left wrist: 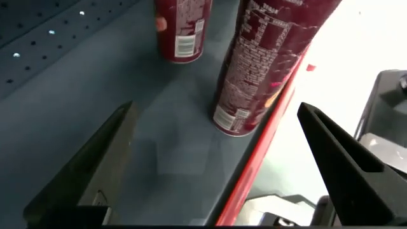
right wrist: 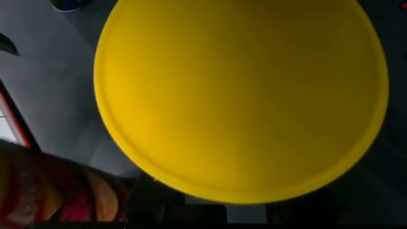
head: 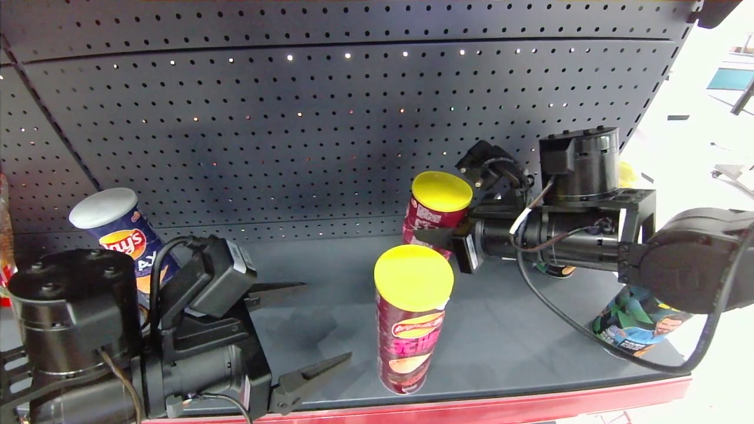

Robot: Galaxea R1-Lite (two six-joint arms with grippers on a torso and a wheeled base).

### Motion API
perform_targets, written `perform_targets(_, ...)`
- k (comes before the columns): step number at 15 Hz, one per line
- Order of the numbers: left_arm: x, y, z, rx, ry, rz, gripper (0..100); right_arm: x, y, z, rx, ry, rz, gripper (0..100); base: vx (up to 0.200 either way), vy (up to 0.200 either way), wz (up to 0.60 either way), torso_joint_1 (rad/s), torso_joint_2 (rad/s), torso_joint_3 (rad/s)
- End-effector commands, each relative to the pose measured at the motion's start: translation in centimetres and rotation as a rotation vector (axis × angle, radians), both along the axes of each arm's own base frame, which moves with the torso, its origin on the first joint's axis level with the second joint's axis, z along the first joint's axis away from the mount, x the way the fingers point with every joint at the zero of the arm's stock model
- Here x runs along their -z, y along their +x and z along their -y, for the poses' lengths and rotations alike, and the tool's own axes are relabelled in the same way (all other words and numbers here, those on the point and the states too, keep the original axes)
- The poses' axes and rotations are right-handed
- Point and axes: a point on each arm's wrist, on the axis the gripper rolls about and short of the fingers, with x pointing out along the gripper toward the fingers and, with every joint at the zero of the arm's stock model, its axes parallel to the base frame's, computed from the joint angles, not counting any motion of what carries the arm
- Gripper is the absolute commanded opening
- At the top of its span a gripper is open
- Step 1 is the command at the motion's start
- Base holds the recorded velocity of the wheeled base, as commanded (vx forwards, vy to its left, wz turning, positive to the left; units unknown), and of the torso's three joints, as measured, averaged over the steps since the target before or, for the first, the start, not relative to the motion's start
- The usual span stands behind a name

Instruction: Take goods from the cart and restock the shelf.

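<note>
Shelf deck (head: pixel 518 330): right gripper (head: pixel 447 238) is clamping a tilted maroon chip can (head: pixel 442 191) behind the standing can (head: pixel 412 318) at the front lip (head: pixel 530 400); left gripper (head: pixel 327 321) is hanging spread, empty. Tilted release risks toppling both.

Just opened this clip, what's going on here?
The right hand grips the rear yellow-lidded can, slightly tilted, toward the back of the shelf. A matching front can stands upright near the red edge. The left hand hangs open and empty at the front left, beside a leaning blue can.
</note>
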Motion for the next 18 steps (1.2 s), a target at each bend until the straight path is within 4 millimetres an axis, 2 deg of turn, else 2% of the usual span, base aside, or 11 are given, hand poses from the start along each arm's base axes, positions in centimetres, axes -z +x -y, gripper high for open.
perform_targets(1, -0.2, 0.0, -0.2, 0.000, -0.008, 0.004, 100, 1.1, 1.5, -0.6, 0.009, -0.012, -0.021, 0, 0.000, 0.000, 0.00, 0.000, 0.00, 0.000)
perform_targets(4, -0.2, 0.1, -0.2, -0.001, -0.009, 0.002, 100, 0.9, 2.6, -0.9, 0.019, 0.000, -0.005, 0, 0.000, 0.000, 0.00, 0.000, 0.00, 0.000)
perform_targets(9, -0.1, 0.1, -0.2, -0.001, -0.008, 0.001, 100, 1.0, 2.5, -0.9, 0.025, -0.006, -0.009, 0, 0.000, 0.000, 0.00, 0.000, 0.00, 0.000)
perform_targets(10, -0.1, 0.1, -0.2, -0.001, -0.007, 0.000, 100, 0.9, 2.4, -0.9, 0.025, -0.005, -0.011, 100, 0.000, 0.000, 0.00, 0.000, 0.00, 0.000)
perform_targets(13, -0.1, 0.2, -0.2, -0.002, -0.005, -0.002, 100, 0.5, 1.6, -0.6, 0.030, 0.006, -0.013, 100, 0.000, 0.000, 0.00, 0.000, 0.00, 0.000)
perform_targets(16, -0.2, 0.4, 0.0, -0.005, -0.007, 0.002, 100, -0.4, -0.5, 0.7, 0.070, 0.019, -0.016, 100, 0.000, 0.000, 0.00, 0.000, 0.00, 0.000)
perform_targets(17, -0.2, 0.4, 0.0, -0.005, -0.007, 0.002, 100, -0.4, -0.5, 0.7, 0.070, 0.019, -0.016, 100, 0.000, 0.000, 0.00, 0.000, 0.00, 0.000)
perform_targets(18, 0.0, 0.4, 0.0, -0.011, 0.001, -0.006, 100, -0.8, -2.1, 1.8, 0.102, 0.025, -0.022, 100, 0.000, 0.000, 0.00, 0.000, 0.00, 0.000)
